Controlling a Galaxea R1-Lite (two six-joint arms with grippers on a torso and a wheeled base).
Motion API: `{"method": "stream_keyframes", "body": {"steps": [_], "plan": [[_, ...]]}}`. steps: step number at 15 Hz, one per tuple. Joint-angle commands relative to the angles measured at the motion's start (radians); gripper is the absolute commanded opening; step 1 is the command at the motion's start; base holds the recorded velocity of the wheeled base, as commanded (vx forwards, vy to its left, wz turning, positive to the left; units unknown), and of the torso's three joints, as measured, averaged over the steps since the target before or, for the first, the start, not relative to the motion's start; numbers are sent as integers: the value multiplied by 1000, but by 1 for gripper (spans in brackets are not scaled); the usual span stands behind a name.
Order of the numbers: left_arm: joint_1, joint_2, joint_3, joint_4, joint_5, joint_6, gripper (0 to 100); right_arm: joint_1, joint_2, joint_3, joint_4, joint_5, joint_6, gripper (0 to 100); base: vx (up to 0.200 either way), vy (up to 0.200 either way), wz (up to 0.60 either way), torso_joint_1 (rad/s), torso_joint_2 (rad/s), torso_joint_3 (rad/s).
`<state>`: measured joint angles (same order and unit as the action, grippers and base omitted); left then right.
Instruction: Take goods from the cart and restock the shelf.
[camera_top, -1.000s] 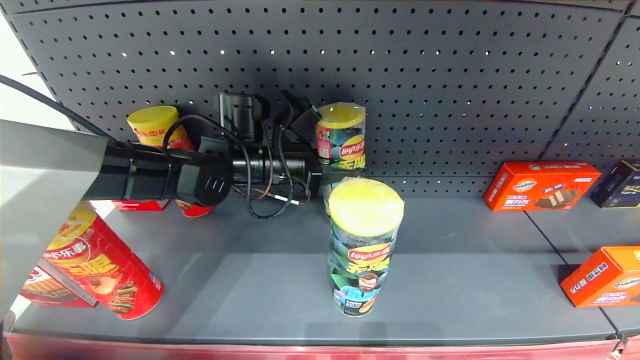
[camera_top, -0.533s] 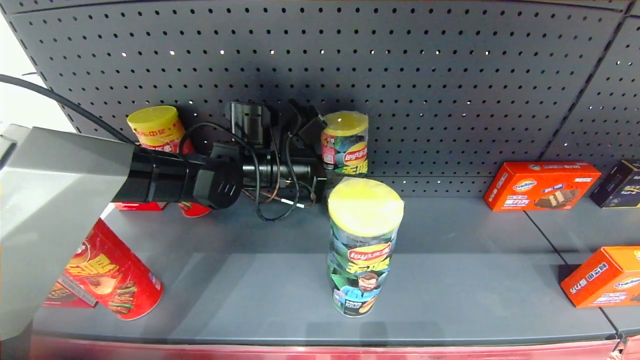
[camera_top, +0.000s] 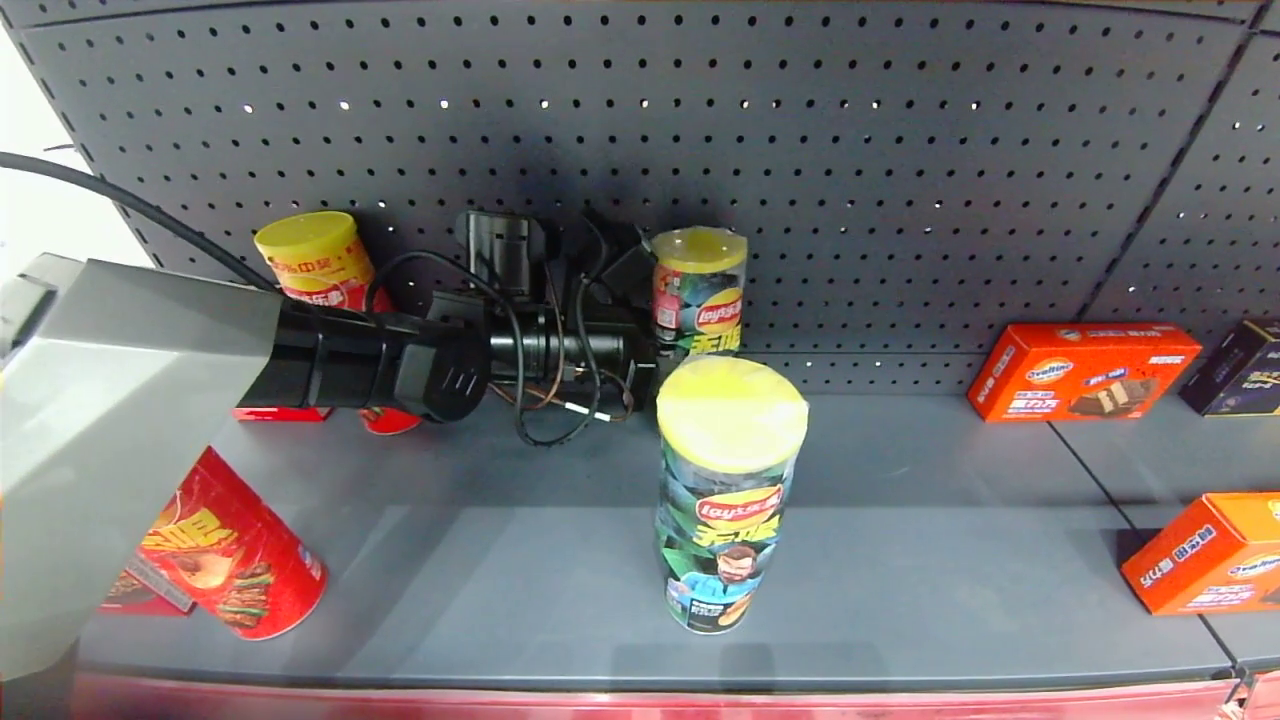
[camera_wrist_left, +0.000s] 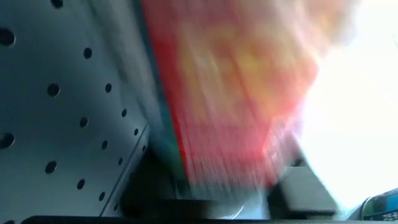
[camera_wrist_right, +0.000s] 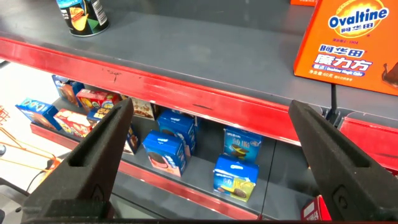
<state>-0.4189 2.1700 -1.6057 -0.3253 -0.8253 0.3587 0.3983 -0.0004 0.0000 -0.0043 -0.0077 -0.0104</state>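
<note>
A grey pegboard (camera_top: 900, 150) backs the grey shelf (camera_top: 950, 520), whose front edge is red. The left arm (camera_top: 330, 355) stretches across the back of the shelf from the left, cables looping around its wrist. The left gripper (camera_top: 652, 300) is at the pegboard, its fingers opening to release the rear green chip can (camera_top: 702, 290), which stands upright with a yellow lid just in front of the pegboard. The can's base is hidden, so I cannot tell whether it rests on the shelf.

Directly in front of it, near the shelf's middle, stands a front green chip can (camera_top: 727, 500), upright and free. A red chip can (camera_top: 235, 560) leans at the front left, and a second red can (camera_top: 315, 255) with a yellow lid sits at the back left behind the arm. Two orange boxes (camera_top: 1085, 368) (camera_top: 1205, 555) lie at the right, well apart from the cans.

The right gripper (camera_wrist_right: 211, 155) hangs below the shelf's red edge, fingers (camera_wrist_right: 93, 168) spread wide and released, above blue cookie packs (camera_wrist_right: 168, 149) on a lower shelf.
</note>
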Motion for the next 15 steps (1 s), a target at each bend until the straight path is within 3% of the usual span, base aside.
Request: {"method": "stream_keyframes", "body": {"steps": [1,4,8,10,13,15], "plan": [[0,-2,1,0,0,0,100,1,0,0,0,0,0,100,0,0,0,0,0,0],[2,-25,6,-1,11,0,100,1,0,0,0,0,0,100,0,0,0,0,0,0],[0,-82,17,0,129,0,100,1,0,0,0,0,0,100,0,0,0,0,0,0],[0,-95,27,-1,152,2,100,1,0,0,0,0,0,100,0,0,0,0,0,0],[-3,-142,116,-3,210,43,100,1,0,0,0,0,0,100,0,0,0,0,0,0],[-3,-160,150,-8,258,45,100,1,0,0,0,0,0,100,0,0,0,0,0,0]]}}
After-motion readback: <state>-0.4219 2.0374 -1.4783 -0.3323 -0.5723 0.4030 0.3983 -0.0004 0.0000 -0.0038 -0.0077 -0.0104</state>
